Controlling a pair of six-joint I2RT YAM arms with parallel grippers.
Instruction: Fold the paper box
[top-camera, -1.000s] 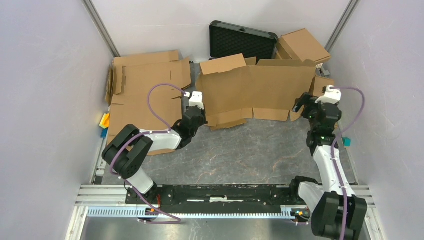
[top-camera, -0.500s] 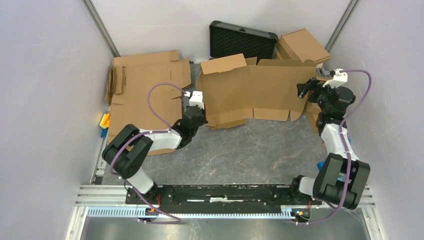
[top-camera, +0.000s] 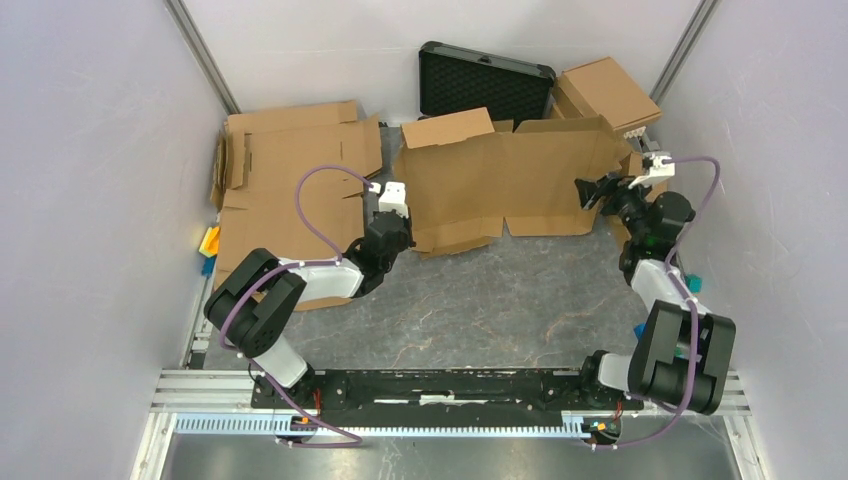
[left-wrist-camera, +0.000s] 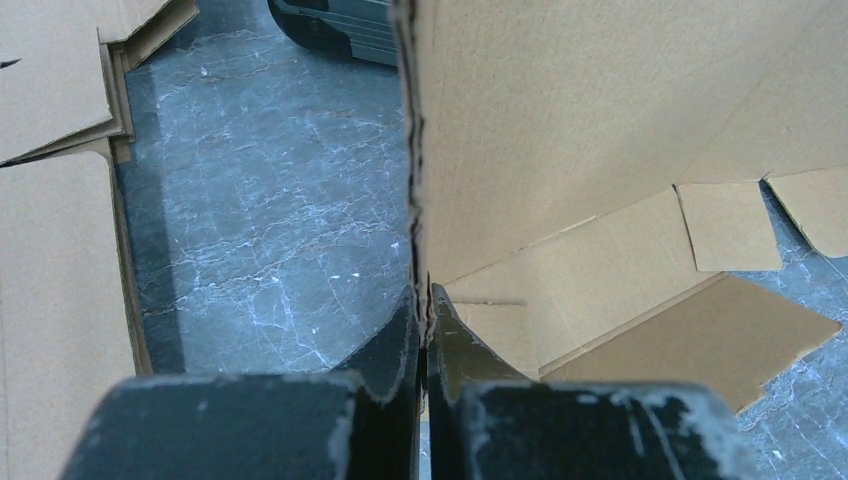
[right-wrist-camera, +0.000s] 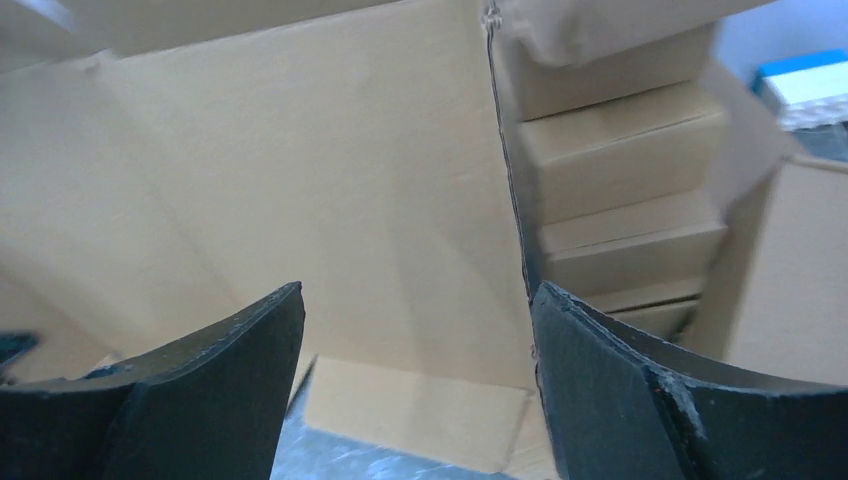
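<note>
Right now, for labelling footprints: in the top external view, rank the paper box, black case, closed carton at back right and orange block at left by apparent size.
1. paper box
2. black case, partly hidden
3. closed carton, only slightly smaller
4. orange block, far smallest

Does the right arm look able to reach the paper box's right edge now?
Probably yes: the right gripper is open, and the right edge of the paper box stands unobstructed just ahead of it.
</note>
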